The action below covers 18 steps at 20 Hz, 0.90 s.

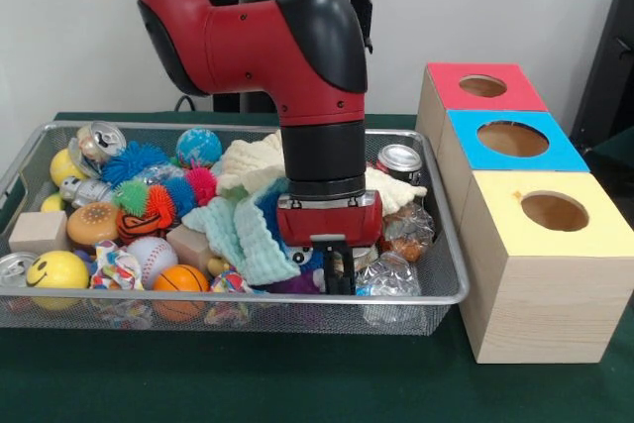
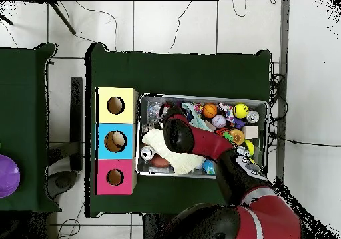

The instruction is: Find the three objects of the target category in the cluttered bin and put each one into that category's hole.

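One red and black arm (image 1: pixel 297 76) reaches down from the top of the front view into the wire bin (image 1: pixel 436 299), which fills the left and middle of that frame on the green table (image 1: pixel 297 383). Just right of it stand three wooden boxes, topped yellow (image 1: pixel 550 245), blue (image 1: pixel 510 141) and red (image 1: pixel 482 86), each with a round hole. The gripper (image 1: pixel 337 279) dips among pale cloths (image 1: pixel 248 235), balls and cans near the bin's front rim; whether its fingers are apart or together, I cannot tell.

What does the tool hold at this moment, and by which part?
It cannot be told: the tool reaches down into the clutter in the bin, and its tips are hidden.
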Motion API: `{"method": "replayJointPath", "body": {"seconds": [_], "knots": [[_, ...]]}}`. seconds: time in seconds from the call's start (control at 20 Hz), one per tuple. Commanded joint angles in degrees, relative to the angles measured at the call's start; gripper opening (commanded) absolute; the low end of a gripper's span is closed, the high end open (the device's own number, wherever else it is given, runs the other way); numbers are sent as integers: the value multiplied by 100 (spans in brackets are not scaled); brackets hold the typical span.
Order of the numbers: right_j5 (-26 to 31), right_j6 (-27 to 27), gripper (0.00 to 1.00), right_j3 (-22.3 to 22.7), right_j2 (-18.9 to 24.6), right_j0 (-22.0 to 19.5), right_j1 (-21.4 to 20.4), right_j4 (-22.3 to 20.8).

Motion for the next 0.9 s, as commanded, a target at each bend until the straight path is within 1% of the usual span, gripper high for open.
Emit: {"method": "replayJointPath", "body": {"seconds": [0.05,0.25,0.45,0.55,0.65,0.9], "knots": [[419,647,0,111,-61,184,154,-162],[94,738,0,-115,-295,454,350,-78],[31,802,0,-177,-313,514,438,-33],[-85,820,0,-273,-342,559,578,-32],[-212,812,0,-376,-327,537,744,-82],[-283,809,0,-285,-121,323,797,-219]]}}
